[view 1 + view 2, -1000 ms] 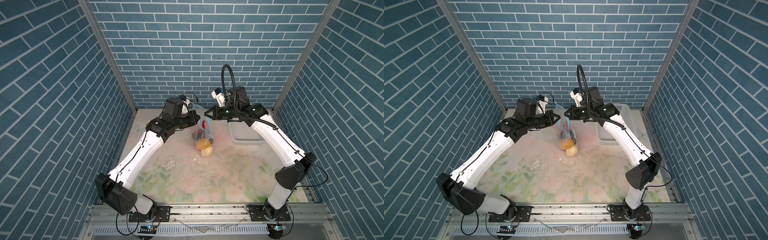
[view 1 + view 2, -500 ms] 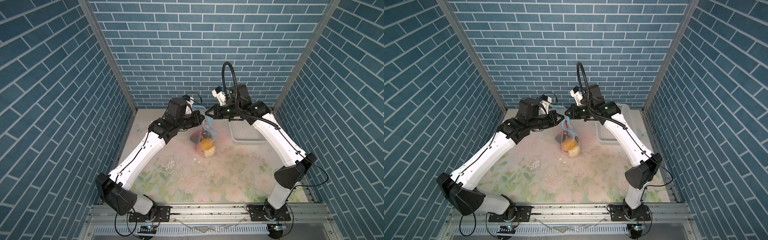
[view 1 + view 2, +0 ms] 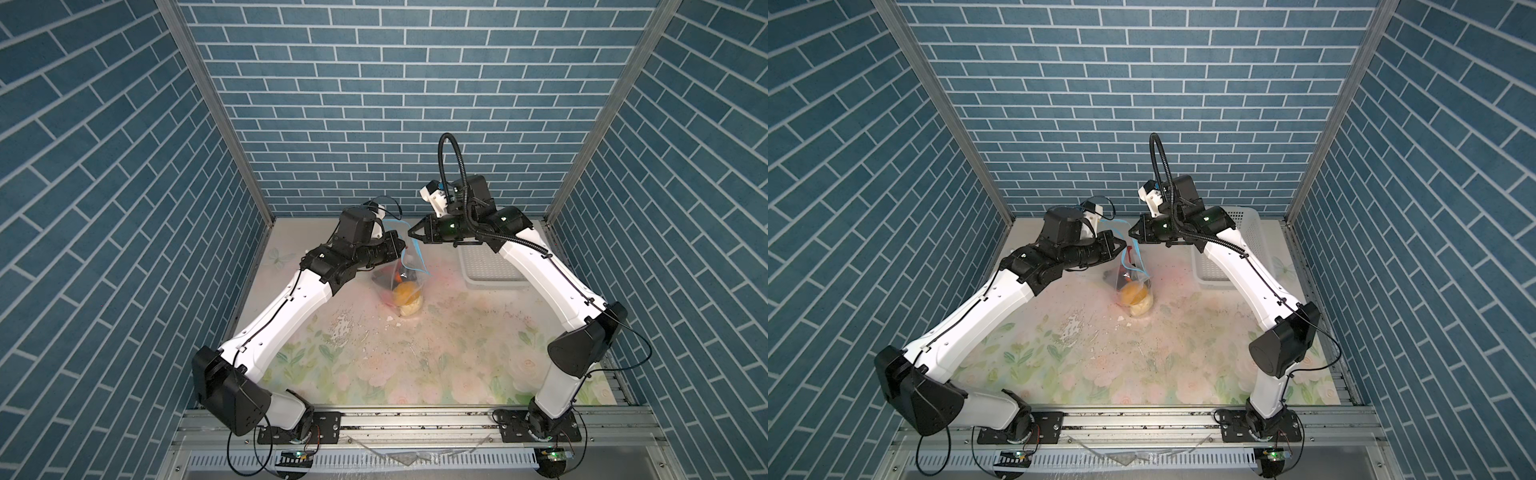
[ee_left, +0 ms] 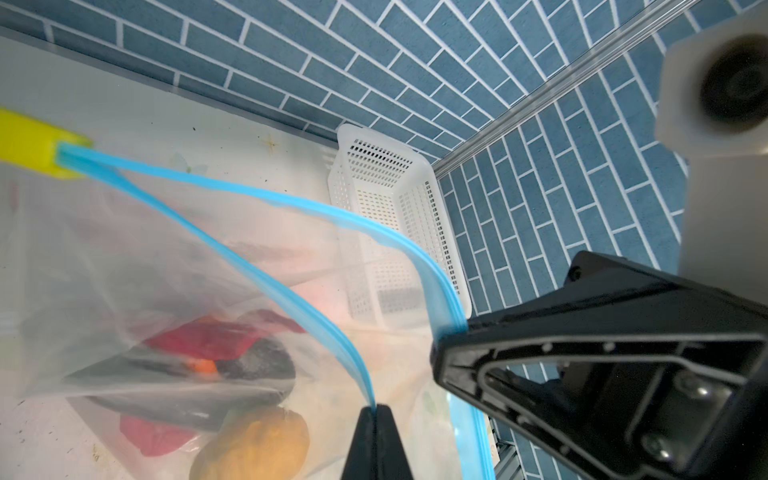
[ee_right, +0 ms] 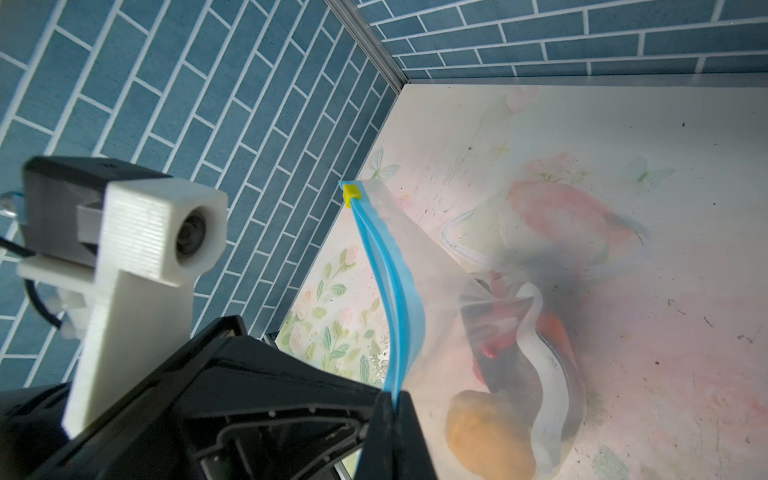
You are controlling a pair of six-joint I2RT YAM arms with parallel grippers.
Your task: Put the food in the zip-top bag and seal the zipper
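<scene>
Over the middle of the counter [image 3: 415, 365], in both top views, left pincer [image 3: 404, 247] and right pincer [image 3: 411, 231] hold up the bag [image 3: 415, 262], food [image 3: 405, 293] inside. Left wrist view: each pinches the zipper [image 4: 374, 228], strips apart, slider [image 4: 33, 145] at the far end; sealing remains. Right wrist view: plastic blurs the food, I cannot count it.

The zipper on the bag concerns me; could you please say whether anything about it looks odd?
Yes: the zipper gapes open. Its two blue lips bow apart, one pinched in the left pincer, the other in the right pincer, while the yellow slider sits at the far end.
</scene>
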